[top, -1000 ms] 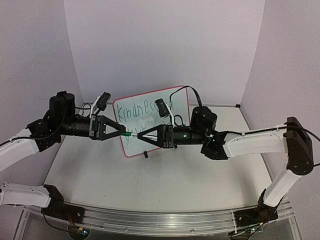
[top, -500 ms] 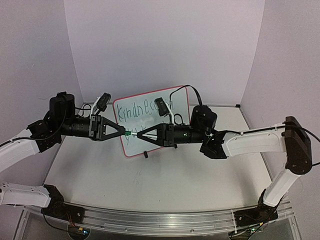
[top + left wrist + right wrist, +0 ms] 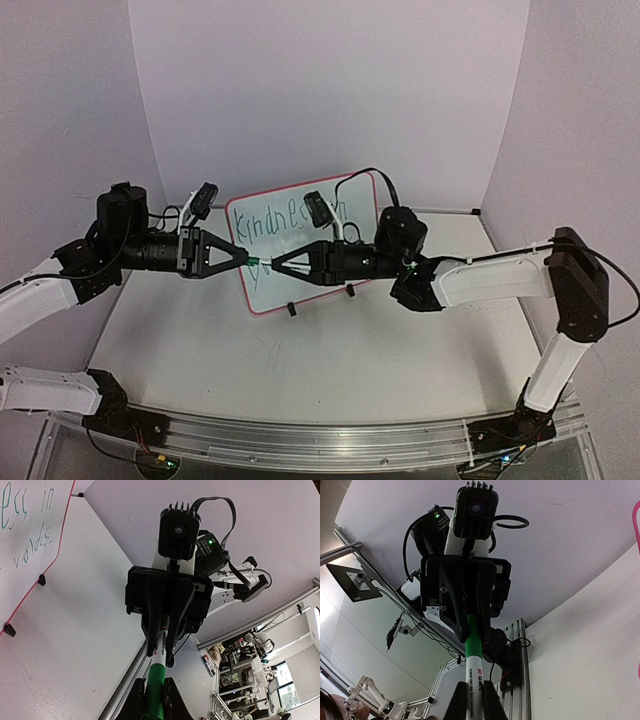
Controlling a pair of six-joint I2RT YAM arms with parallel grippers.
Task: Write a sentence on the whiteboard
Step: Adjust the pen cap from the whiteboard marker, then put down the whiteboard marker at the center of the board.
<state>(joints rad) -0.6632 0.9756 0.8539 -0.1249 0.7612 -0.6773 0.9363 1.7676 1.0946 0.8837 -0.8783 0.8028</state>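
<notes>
Left gripper [image 3: 247, 262]: we see the jaws closed on the green cap [image 3: 152, 687] of a marker [image 3: 261, 265]. The left wrist view shows both fingers pressed against the cap's sides. Right gripper [image 3: 273, 267]: the jaws are clamped on the marker's white barrel [image 3: 473, 680], with printed lettering showing between the fingers. The two grippers point at each other, nearly tip to tip, and only a short bit of marker shows between them. The marker lies roughly level.

This meeting point sits in front of the whiteboard [image 3: 270, 298], over its left half and about mid-height. We cannot tell whether anything touches the board face. The left arm reaches in from beyond the whiteboard's left edge. The right arm comes in from the whiteboard's right side and crosses in front of its lower half.

The whiteboard stands upright, leaning back a little, on two black feet [image 3: 291, 310], with its red frame partly hidden by the arms. The sentence [image 3: 272, 220] is in green marker. Its top row sits above both grippers and reads roughly "Kindness in". The second row is mostly hidden behind the arms in the top view. In the left wrist view we see its tail end, something like "words", below "in".

The white table [image 3: 300, 370] spreads out in front of the whiteboard, and pale walls stand behind it.
</notes>
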